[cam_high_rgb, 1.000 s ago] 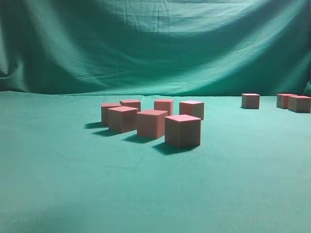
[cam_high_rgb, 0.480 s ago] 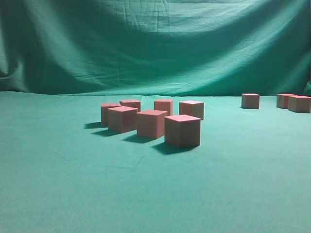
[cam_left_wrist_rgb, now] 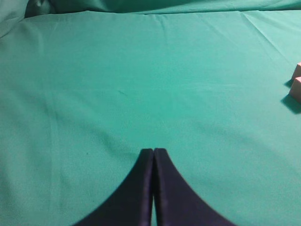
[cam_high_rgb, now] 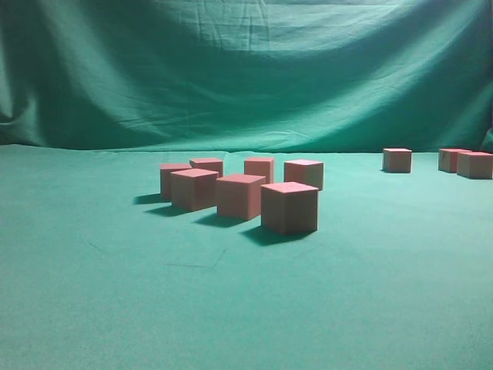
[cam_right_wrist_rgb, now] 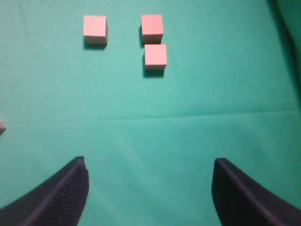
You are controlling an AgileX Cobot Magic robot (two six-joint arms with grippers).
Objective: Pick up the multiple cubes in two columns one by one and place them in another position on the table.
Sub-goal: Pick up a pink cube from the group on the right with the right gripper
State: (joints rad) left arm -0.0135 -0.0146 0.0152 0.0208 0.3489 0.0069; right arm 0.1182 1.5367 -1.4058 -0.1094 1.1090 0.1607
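Observation:
Several salmon-red cubes [cam_high_rgb: 289,206] stand in two columns at the middle of the green table [cam_high_rgb: 115,293]. Three more cubes [cam_high_rgb: 397,159] sit apart at the far right; the right wrist view shows those three cubes [cam_right_wrist_rgb: 155,56] lying ahead of my right gripper [cam_right_wrist_rgb: 149,162]. That gripper is open, well short of them, with only cloth between its fingers. My left gripper [cam_left_wrist_rgb: 154,150] is shut and empty over bare cloth, with two cube edges [cam_left_wrist_rgb: 296,87] at the right border of its view. Neither arm shows in the exterior view.
An upright green cloth backdrop [cam_high_rgb: 246,69] with folds closes off the far side of the table. A sliver of another cube [cam_right_wrist_rgb: 2,127] shows at the left border of the right wrist view.

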